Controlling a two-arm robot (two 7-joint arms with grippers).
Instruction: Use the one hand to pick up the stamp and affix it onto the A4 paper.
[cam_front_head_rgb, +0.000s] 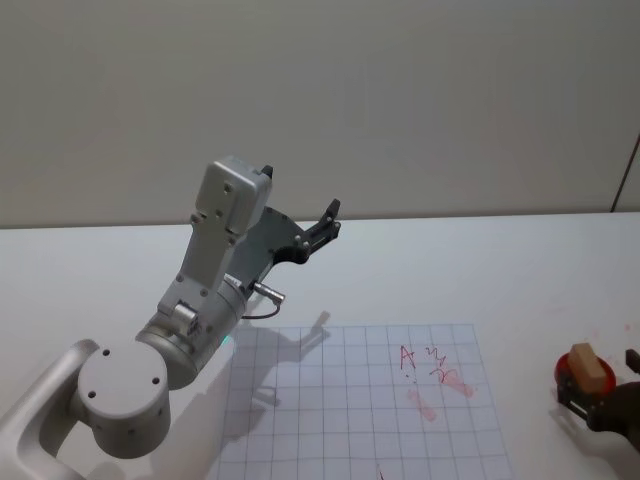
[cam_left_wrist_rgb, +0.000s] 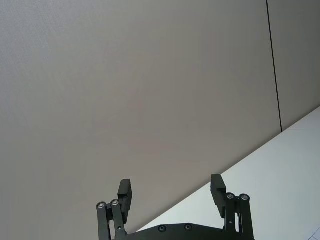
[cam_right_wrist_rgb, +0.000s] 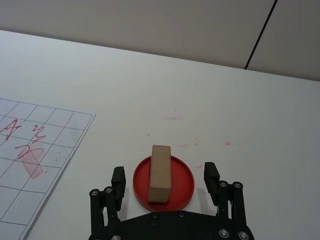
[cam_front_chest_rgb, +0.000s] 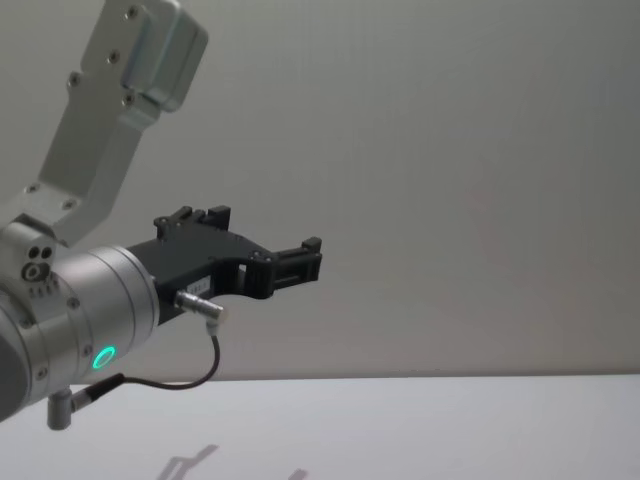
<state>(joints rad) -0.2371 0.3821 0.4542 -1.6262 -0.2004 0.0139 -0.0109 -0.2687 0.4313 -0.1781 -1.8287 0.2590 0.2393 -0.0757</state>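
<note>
White table (cam_right_wrist_rgb: 225, 100). Right gripper (cam_right_wrist_rgb: 164, 174) released, stamp (cam_right_wrist_rgb: 160, 162) centred ahead on red pad (cam_right_wrist_rgb: 184, 186); I'd descend, clench narrow sides. Left gripper (cam_left_wrist_rgb: 170, 181) raised, spread.

Bright, even, diffuse light; soft grey arm shadow on table (cam_front_head_rgb: 450, 270) and A4 paper (cam_front_head_rgb: 350, 400) below left gripper (cam_front_head_rgb: 328, 220).

Red handwritten "A" (cam_front_head_rgb: 406, 356) and unreadable red scribbles beside it on the gridded A4 paper (cam_front_head_rgb: 330, 400)
</note>
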